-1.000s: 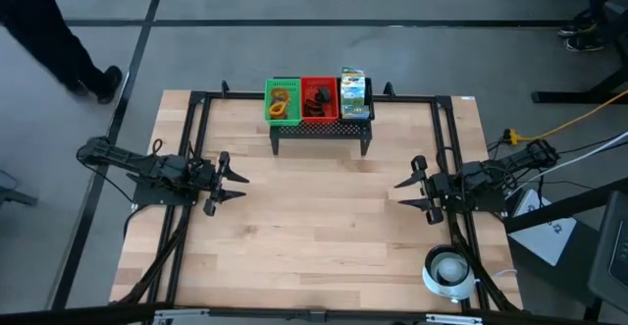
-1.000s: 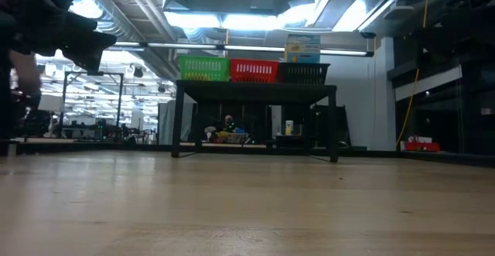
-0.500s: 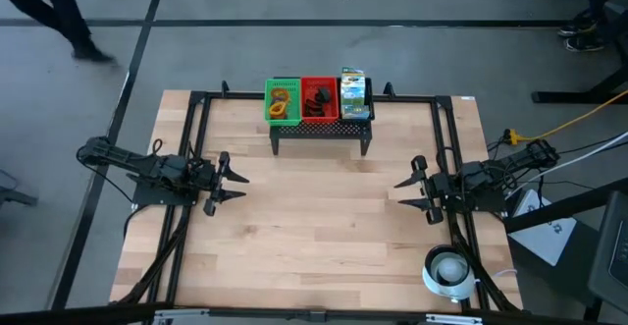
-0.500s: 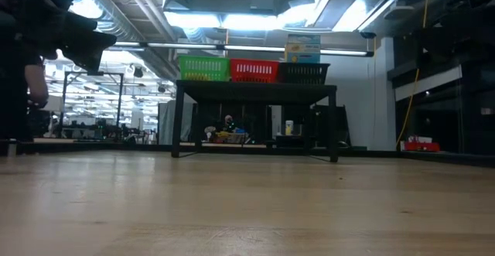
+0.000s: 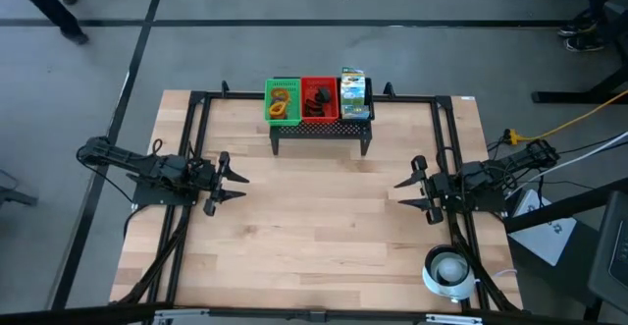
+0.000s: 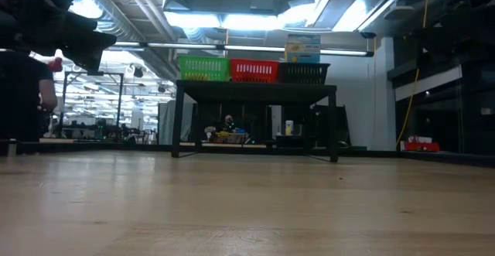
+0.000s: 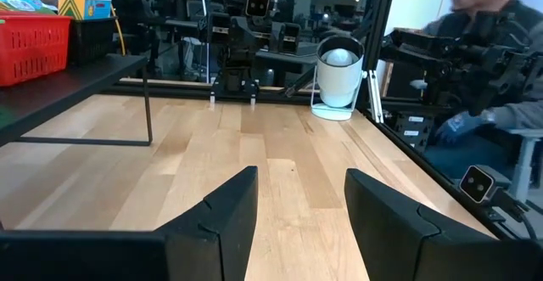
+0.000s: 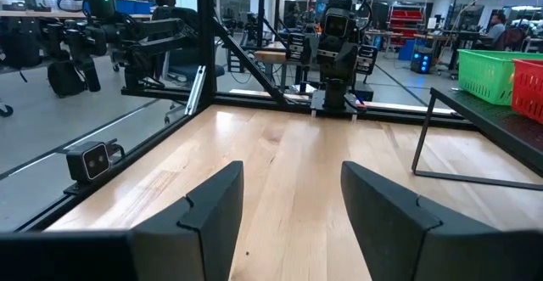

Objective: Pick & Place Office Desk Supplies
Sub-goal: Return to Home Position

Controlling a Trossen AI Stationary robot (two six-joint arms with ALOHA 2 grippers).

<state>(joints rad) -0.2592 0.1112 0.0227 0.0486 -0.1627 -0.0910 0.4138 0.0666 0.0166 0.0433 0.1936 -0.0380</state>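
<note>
Supplies: all sit in three bins in the upper middle of the high view. Orange and yellow loops are in the green bin, black clips in the red bin, and printed packets stand upright in the black bin.
Shelf: the black mesh stand carries the three bins side by side at the far edge of the table. No loose item shows on the wood.
Left claw: left claw at centre left of the high view, pointing toward the middle, fingers spread and empty, well apart from the stand.
Right claw: right claw at centre right, facing the left one, fingers spread with nothing between them.
Bystander object: a round white object stands in the lower right, near the right arm's base.
Step in hand: this looks like a hold in the rest pose, with sorting apparently done.
Doing it well: keep each arm on its own side. Keep the fingers parted and clear of the stand's legs. The right arm should stay off the white object. Stay still so that nothing jolts the shelf and shakes the packets loose.
</note>
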